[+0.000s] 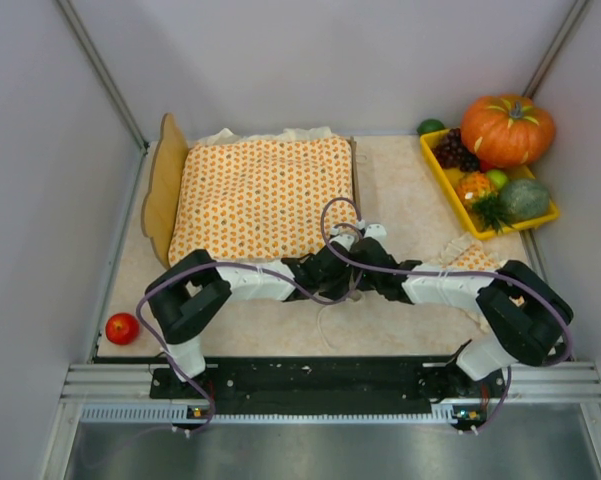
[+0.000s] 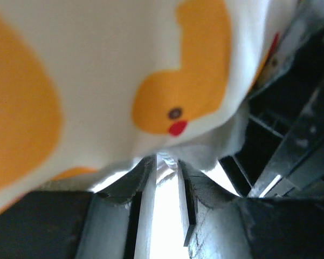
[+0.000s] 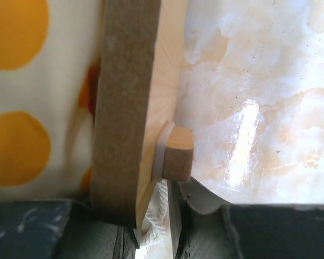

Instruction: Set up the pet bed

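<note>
**Bedspread on, pillow not yet on the bed**

Nearest, at the near left corner of the pale marbled table top (image 1: 400,190), lies a small red apple (image 1: 122,327), well apart from the work. Beyond it the two arms reach in and meet at the near right corner of the pet bed (image 1: 160,190). This is a light-wood frame with a tall rounded headboard at its left end, standing on the far left part of the table.

The left gripper (image 2: 165,164) has its jaws drawn close on the hem of the white ruffled bedspread with orange dots (image 1: 260,195), but is not yet clenched on that edge. The right gripper (image 3: 160,213) sits just beside the wooden foot rail and its little block foot. Its jaws are nearly together with a strip of white ruffle in the gap; whether it grips I cannot tell.

The bedspread covers the frame and lies fairly flat, so that step seems almost done bar this corner. To the right, the small matching ruffled pillow (image 1: 468,258) lies on the table, partly under the right arm, so placing it is likely what is left. Farthest right stand a yellow plastic tray (image 1: 448,188) of fruit and a big orange pumpkin (image 1: 507,128)
</note>
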Motion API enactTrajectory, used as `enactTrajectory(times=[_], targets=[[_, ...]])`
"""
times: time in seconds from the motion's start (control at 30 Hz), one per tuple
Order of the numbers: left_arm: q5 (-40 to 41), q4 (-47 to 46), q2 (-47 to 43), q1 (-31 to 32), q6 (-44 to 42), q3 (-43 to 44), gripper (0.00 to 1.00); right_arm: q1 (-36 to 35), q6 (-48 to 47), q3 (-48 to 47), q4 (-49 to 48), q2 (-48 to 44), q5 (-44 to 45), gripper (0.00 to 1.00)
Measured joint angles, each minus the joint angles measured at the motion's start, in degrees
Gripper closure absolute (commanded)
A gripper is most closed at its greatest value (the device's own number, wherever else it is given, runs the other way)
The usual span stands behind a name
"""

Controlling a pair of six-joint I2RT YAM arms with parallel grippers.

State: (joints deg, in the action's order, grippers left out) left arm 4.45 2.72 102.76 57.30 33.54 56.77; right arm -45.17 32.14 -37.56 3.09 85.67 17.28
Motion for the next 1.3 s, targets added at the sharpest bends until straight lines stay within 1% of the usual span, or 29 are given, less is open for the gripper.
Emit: enactTrajectory(times=[0.07, 0.2, 0.27, 0.47, 0.6, 0.77, 0.93, 1.13, 1.3], targets=[[-0.26, -0.55, -0.37, -0.20, 0.02, -0.63, 0.70, -0.17, 0.57, -0.46, 0.13, 0.83, 1.05, 0.86], [-0.33, -2.03, -1.03, -0.20, 0.22, -1.92, 0.66, -0.72, 2.08, -0.44, -0.31, 1.40, 2.86, 0.92], [-0.33, -2.58, -1.51, -0.15, 0.33, -2.58, 0.63, -0.98, 2.73, -0.37, -0.44, 1.36, 3.61, 1.00], [-0.33, -2.86, -3.67, 0.09, 0.63, -4.87, 0.55, -2.03, 4.22, 0.72, -1.16, 0.70, 5.84, 1.00], [-0.37, -3.19, -4.81, 0.20, 0.83, -6.10, 0.49, -2.29, 6.38, 3.26, -0.94, -2.36, 5.42, 1.00], [-0.44, -4.15, -6.54, 0.24, 0.85, -7.96, 0.44, -2.32, 8.66, 6.16, 4.00, -7.78, 4.98, 1.00], [-0.66, -5.20, -8.74, 0.26, 0.09, -9.18, 0.38, -2.32, 11.21, 6.47, 7.76, -9.55, 5.55, 1.00], [-1.84, -6.05, -13.18, 0.46, -2.43, -12.35, 0.36, -1.44, 14.91, 6.43, 10.47, -10.56, 6.12, 1.00], [-3.06, -5.99, -14.67, 0.61, -5.64, -13.70, 0.35, -0.81, 17.11, 7.28, 17.03, -14.25, 7.41, 1.00]])
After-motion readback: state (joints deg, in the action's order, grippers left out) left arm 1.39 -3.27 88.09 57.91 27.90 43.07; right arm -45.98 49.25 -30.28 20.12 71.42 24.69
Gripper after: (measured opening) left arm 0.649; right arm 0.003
